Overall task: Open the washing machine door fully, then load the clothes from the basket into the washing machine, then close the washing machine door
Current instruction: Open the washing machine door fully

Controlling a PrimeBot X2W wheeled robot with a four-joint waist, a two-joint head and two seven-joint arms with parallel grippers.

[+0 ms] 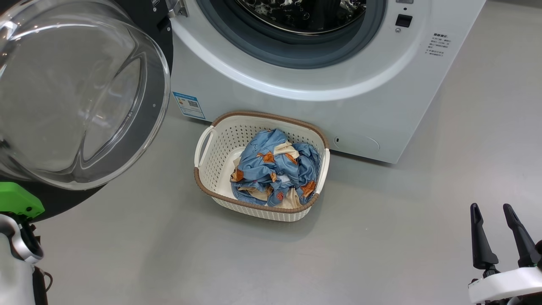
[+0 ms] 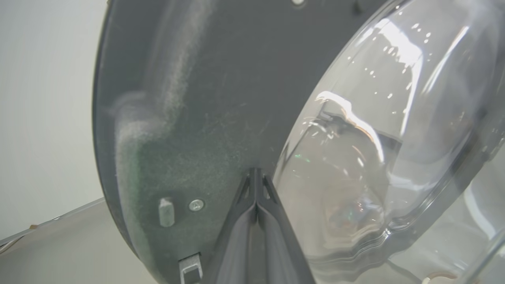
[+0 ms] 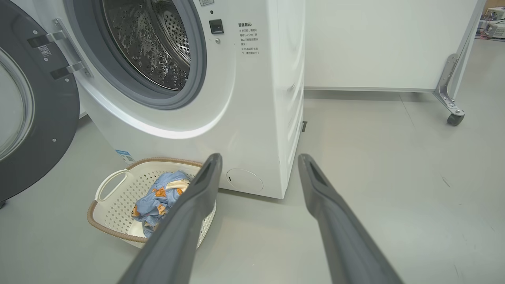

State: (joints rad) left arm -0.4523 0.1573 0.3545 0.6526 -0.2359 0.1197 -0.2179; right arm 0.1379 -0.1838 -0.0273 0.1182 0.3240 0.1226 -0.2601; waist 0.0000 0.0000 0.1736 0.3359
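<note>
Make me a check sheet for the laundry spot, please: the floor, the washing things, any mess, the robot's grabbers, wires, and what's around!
Surface: grey floor, smooth; the basket stands on it.
Job's things: washing machine door stands open at the left; washing machine with its drum showing; clothes bundled in the basket.
Clutter: nothing seen.
Grippers: left gripper shut, tips at the door's dark inner face beside the glass; right gripper open, empty.
Cables: thin dark wire beside the left arm.
Surroundings: white panel on a caster.
</note>
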